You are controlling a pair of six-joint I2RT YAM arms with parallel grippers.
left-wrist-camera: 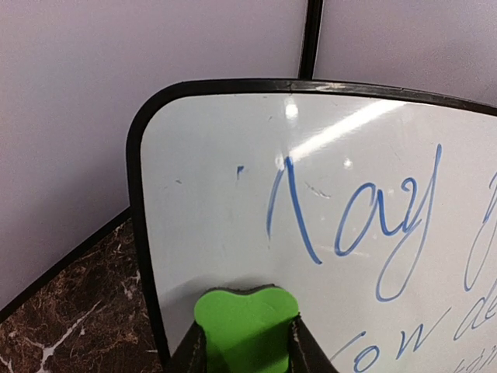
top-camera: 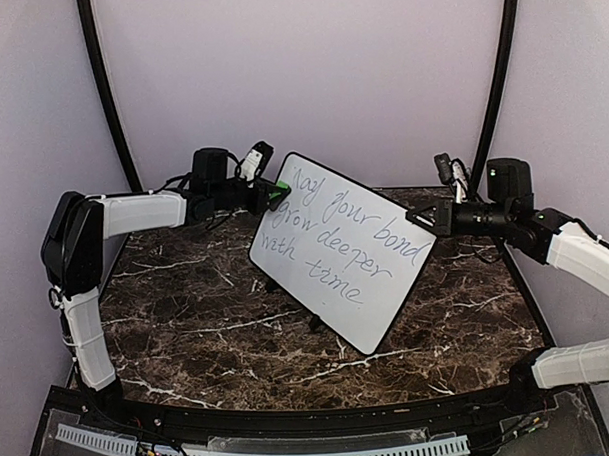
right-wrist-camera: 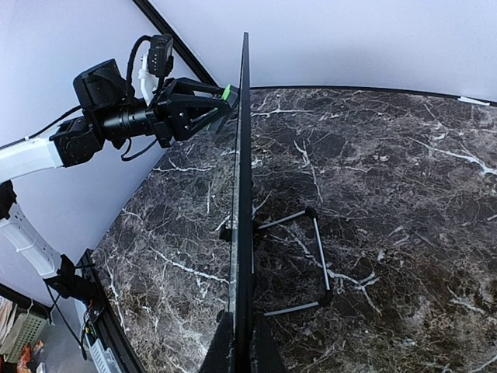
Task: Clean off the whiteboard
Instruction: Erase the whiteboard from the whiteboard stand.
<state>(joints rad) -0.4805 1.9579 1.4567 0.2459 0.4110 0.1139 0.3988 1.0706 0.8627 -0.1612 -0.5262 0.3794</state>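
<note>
Whiteboard (top-camera: 340, 252) propped mid-worktop (top-camera: 187, 312), long axis 10 to 4 o'clock.
My right gripper (top-camera: 424, 216) is clamped on its 2 o'clock edge. My left gripper (top-camera: 268, 196), nearer the writing, grips the green eraser (left-wrist-camera: 245, 320) at the 10 o'clock corner, with the words lying toward 4.

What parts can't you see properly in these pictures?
1. Right wrist view: the whiteboard stands edge-on, so its writing is hidden.
2. Left wrist view: the words run off the right and bottom edges; the green eraser is cut off below.
3. Top view: the left gripper hides most of the eraser; whether it touches the board is unclear.
</note>
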